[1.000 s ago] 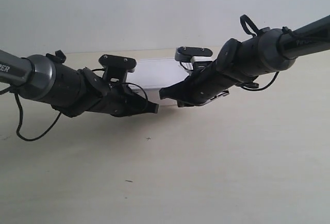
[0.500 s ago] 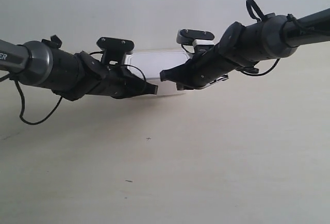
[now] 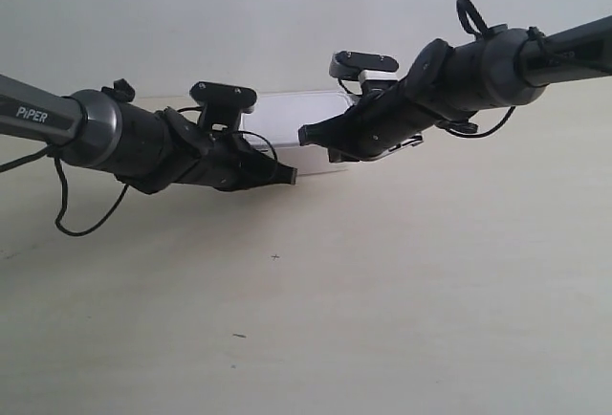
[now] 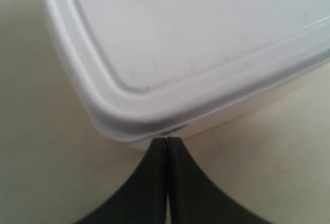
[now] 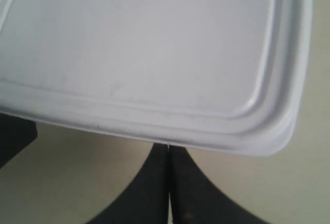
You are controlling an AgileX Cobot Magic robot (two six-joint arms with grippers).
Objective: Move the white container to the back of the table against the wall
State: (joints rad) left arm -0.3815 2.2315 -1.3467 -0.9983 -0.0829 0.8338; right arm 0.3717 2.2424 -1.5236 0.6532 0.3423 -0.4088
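The white container [image 3: 292, 128] sits lid-on at the far part of the bench [image 3: 402, 319], toward 12 o'clock from the bench's middle in the exterior view. It is close under the wall [image 3: 287, 13], though I cannot tell whether it touches. Its flat, rimmed lid fills most of both my wrist views.

My left end effector [image 4: 167, 140] is closed, its two dark fingers [image 4: 144, 182] pressed flat together with nothing between them. The joined tips meet a rounded corner of the white container [image 4: 206, 38], just under the lid's rim.

My right end effector [image 5: 168, 147] is closed and empty in the same way. Its tips sit against a straight side of the white container [image 5: 144, 43], not far from a corner.

In the exterior view, the arm at the exterior view's left [image 3: 143, 147] reaches in from 9 o'clock. It lies low and nearly level over the bench, its tip dipping slightly toward 4 o'clock at the container's near edge. A black cable [image 3: 86, 219] loops down beneath it.

The arm at the exterior view's right [image 3: 459, 80] comes in from 2 o'clock. It slopes down toward 8 o'clock, with its tip in front of the container's near side. The two tips are near each other but apart.

A few tiny dark specks [image 3: 275, 257] mark the bench toward 6 o'clock of the container.
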